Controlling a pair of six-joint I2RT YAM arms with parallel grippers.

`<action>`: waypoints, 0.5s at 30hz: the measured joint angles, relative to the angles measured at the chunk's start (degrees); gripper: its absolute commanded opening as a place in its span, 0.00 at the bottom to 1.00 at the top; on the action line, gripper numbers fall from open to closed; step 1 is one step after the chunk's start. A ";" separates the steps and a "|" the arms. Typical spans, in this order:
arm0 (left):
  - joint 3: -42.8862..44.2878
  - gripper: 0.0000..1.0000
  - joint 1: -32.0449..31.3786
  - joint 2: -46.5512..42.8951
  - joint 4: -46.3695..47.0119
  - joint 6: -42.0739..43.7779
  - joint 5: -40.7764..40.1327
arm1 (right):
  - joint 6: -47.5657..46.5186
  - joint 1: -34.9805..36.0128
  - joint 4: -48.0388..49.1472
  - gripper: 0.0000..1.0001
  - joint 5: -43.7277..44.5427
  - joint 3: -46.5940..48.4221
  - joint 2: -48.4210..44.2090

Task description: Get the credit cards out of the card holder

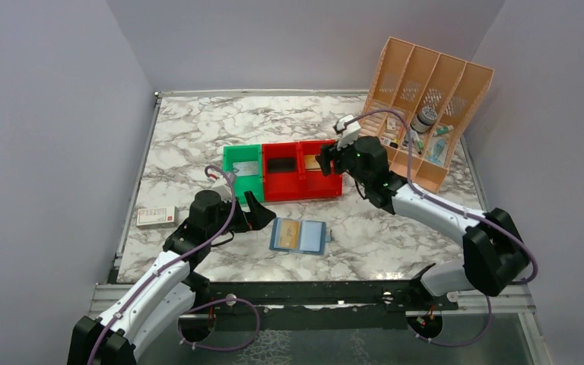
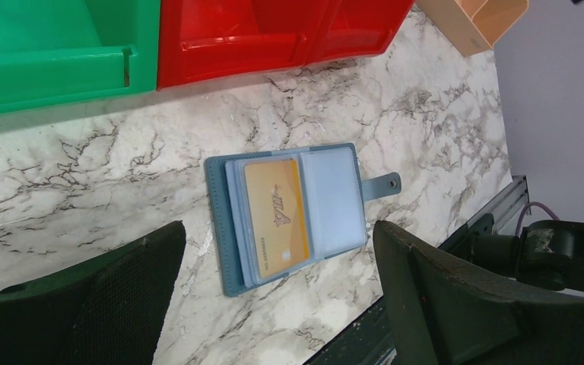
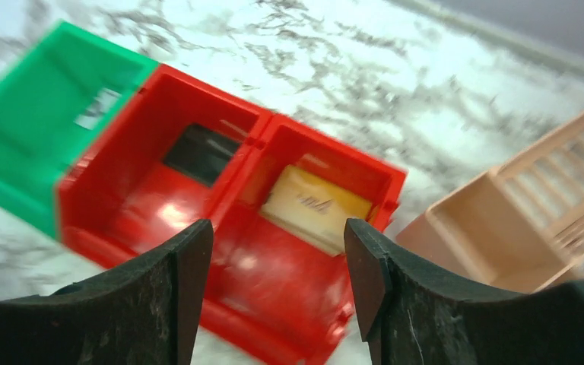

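my left hand [image 2: 277, 232], spread, has the card holder [image 2: 334, 201] just ahead; my right hand [image 3: 274, 228], spread, hovers above a red bin [image 3: 270, 296].

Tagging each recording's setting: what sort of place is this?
Probably a lab robot test cell: a marble-patterned table boxed in by plain grey walls, two robot arms bolted at its near edge, and staged props such as plastic bins and a peach file organiser.
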 measured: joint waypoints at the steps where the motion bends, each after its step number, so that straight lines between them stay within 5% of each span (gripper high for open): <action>1: 0.00 0.93 0.00 0.02 0.20 -0.02 0.15 | 4.04 -0.04 -1.14 0.63 -0.02 -0.48 -1.64; 8: -0.02 0.91 0.00 2.08 1.95 -0.04 1.64 | 30.05 -0.24 -9.60 0.59 -6.67 -7.37 -8.52; 15: -0.04 0.83 0.00 5.05 3.80 -0.22 2.75 | 38.56 -0.26 -9.18 0.53 -19.06 -16.28 -7.89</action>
